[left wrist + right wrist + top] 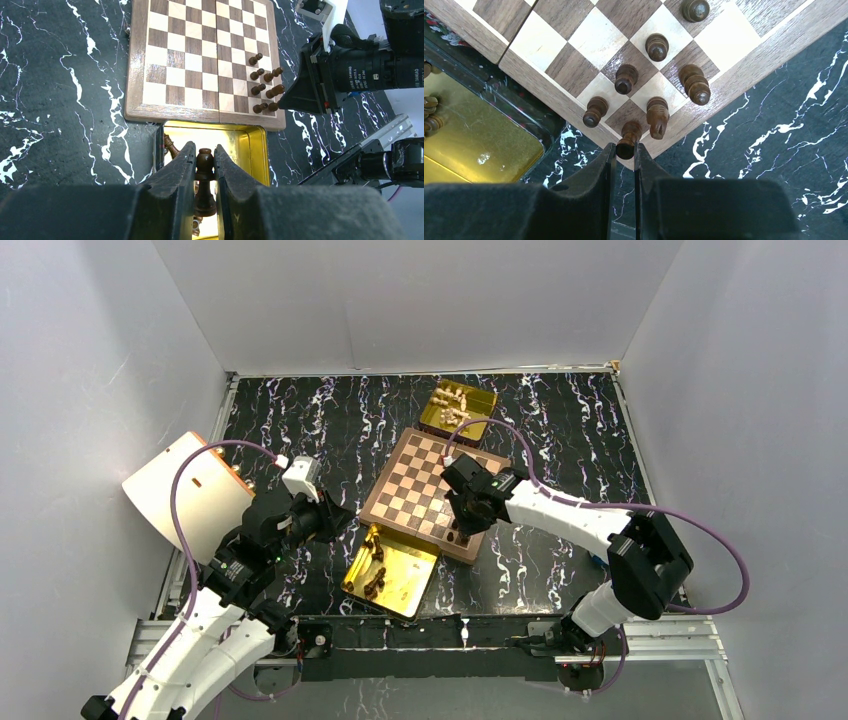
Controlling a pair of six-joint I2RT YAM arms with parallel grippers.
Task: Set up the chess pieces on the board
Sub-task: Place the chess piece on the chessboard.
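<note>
The board (410,536) lies at mid-table, turned at an angle. Several dark chess pieces (657,116) stand on its near corner squares, also seen in the left wrist view (265,90). My right gripper (625,146) is shut on the head of a dark piece (629,134) standing on the corner square. My left gripper (204,150) is shut on a dark piece (204,162), held in the air beside the near gold tray (252,145). From above, the left gripper (340,515) sits left of the board and the right gripper (458,532) over its near corner.
The near gold tray (405,580) touches the board's near-left edge and holds several dark pieces (375,583). A second gold tray (482,400) with cream pieces stands behind the board. A pale panel (185,490) leans at the left wall.
</note>
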